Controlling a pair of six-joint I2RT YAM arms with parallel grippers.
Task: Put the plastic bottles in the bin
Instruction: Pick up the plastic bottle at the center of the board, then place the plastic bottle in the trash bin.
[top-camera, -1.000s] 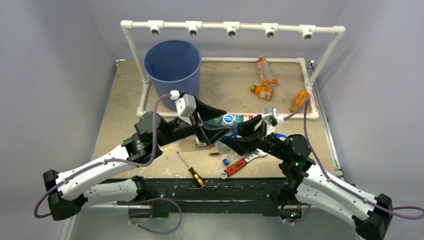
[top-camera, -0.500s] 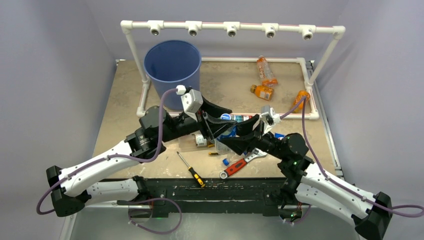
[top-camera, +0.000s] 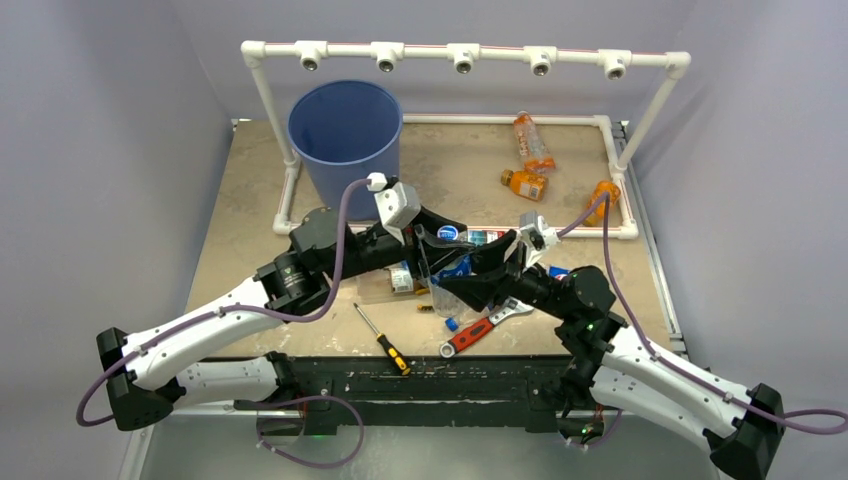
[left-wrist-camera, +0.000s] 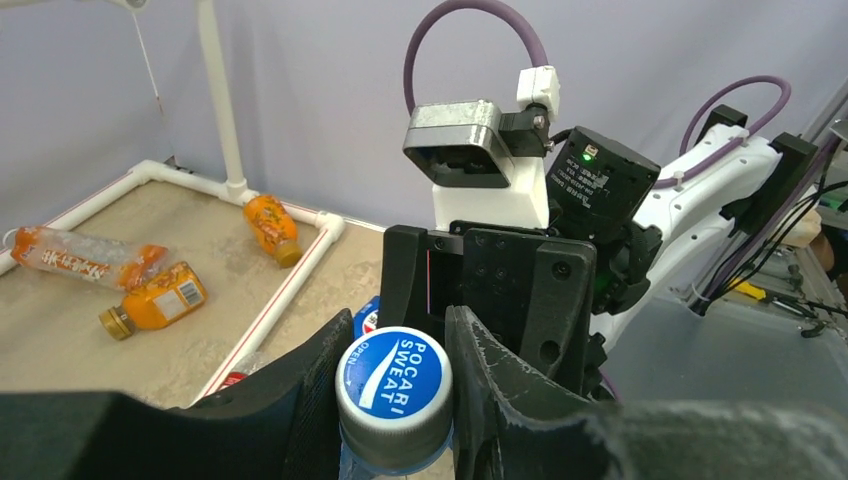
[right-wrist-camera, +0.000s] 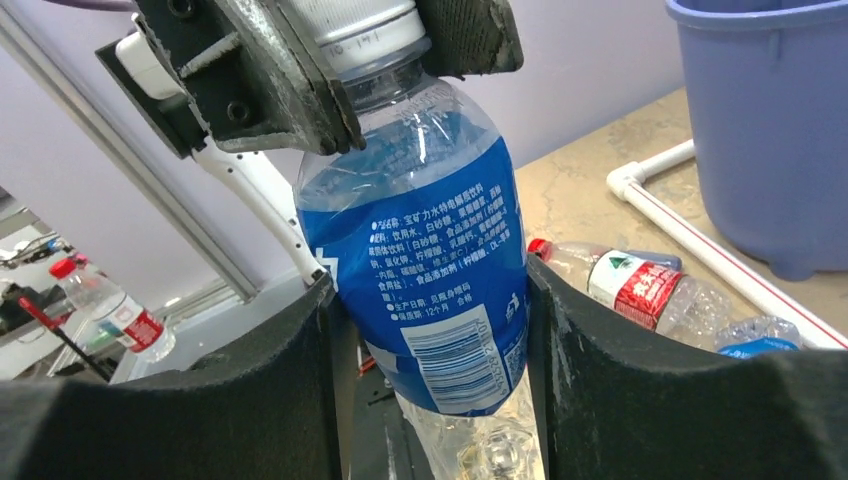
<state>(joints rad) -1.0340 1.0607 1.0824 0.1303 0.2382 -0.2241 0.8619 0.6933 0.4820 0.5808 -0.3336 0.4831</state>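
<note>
Our left gripper (left-wrist-camera: 395, 375) pinches the capped neck of the roughly upright Pocari Sweat bottle (right-wrist-camera: 420, 230), while our right gripper (right-wrist-camera: 430, 340) clamps its labelled body below. We judge the blue bin (top-camera: 340, 180), far-left of the bottle, nearer the left gripper.

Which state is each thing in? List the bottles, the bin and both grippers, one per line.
Pocari Sweat bottle: upright, capped, held by both grippers.
left gripper: shut on the cap.
right gripper: shut on the body.
bin: upright, open at the top.
red-label bottle: on its side, capped.
clear orange-label bottle: on its side.
middle orange bottle: on its side.
right orange bottle: on its side.
</note>
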